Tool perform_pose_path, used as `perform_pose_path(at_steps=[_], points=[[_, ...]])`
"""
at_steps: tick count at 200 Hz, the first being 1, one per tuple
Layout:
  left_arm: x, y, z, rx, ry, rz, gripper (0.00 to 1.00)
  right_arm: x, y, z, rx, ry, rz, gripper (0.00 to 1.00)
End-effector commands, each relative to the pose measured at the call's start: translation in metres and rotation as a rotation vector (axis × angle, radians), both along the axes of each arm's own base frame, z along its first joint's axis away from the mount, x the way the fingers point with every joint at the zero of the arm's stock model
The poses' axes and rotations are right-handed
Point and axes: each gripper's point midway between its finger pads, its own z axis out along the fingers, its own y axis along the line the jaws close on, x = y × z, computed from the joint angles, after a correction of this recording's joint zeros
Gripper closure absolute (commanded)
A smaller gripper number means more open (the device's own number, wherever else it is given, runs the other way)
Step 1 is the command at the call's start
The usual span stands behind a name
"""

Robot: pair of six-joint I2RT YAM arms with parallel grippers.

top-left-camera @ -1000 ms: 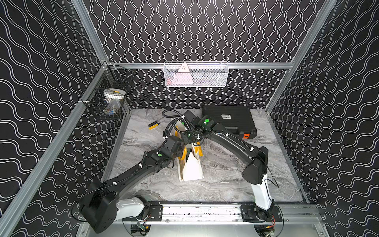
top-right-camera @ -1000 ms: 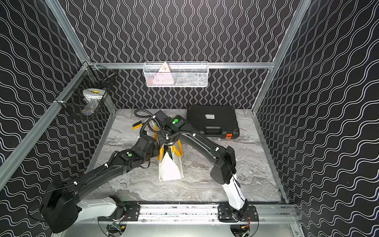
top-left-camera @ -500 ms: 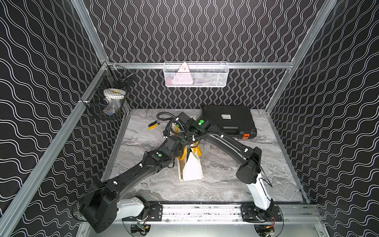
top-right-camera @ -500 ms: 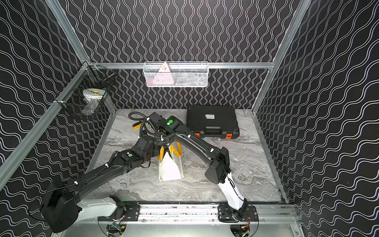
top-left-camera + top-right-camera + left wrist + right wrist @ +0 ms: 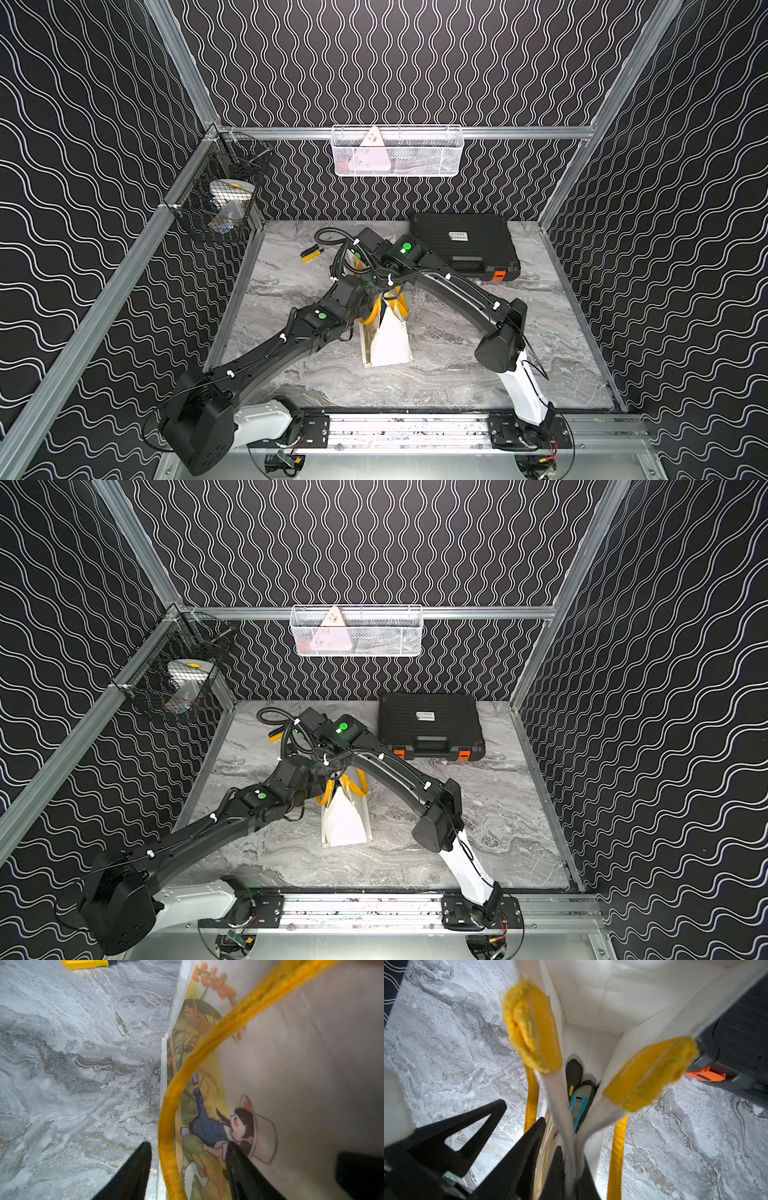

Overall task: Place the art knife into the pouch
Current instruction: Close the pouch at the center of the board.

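The white pouch [image 5: 390, 340] [image 5: 345, 825] stands mid-table, its yellow handles [image 5: 531, 1028] hanging down outside. My right gripper [image 5: 571, 1167] is shut on its top rim, pinching the two white edges together. My left gripper [image 5: 188, 1145] is open astride one yellow handle [image 5: 166, 1126], one finger [image 5: 234, 1159] against the printed face [image 5: 209, 1126]. Inside the pouch [image 5: 612, 1001] lie a teal-and-grey art knife [image 5: 580, 1103] and a black one [image 5: 573, 1074]. A yellow art knife [image 5: 311, 253] [image 5: 85, 963] lies on the table behind and left of the pouch.
A black hard case with orange latches [image 5: 461, 245] [image 5: 428, 725] lies at the back right, close to the right arm's wrist. A white wire basket [image 5: 397, 151] hangs on the back wall, a black one [image 5: 220, 203] on the left wall.
My right gripper has closed on the pouch's rim, and its wrist has shifted slightly left. The left arm and the pouch have stayed put.
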Motion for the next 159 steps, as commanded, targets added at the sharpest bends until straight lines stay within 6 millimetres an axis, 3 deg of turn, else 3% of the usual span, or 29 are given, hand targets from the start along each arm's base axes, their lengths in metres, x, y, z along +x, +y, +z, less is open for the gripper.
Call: perform_pose_path(at_steps=[1,39,101,133,159], points=[[0.0,0.0,0.002,0.001,-0.012,-0.003,0.38,0.0,-0.002,-0.002,-0.016,0.002,-0.012,1.0],[-0.001,0.006,0.011,0.033,-0.02,0.001,0.38,0.005,-0.012,0.004,-0.032,-0.037,-0.048,1.0],[-0.007,0.024,0.062,0.096,-0.106,0.017,0.33,0.022,-0.041,0.014,-0.037,-0.07,-0.099,1.0],[-0.006,0.033,0.069,0.16,-0.1,0.032,0.26,0.029,-0.047,0.006,-0.064,-0.055,-0.083,1.0],[-0.008,0.044,0.074,0.203,-0.112,0.059,0.14,0.036,-0.05,0.008,-0.068,-0.06,-0.076,1.0]])
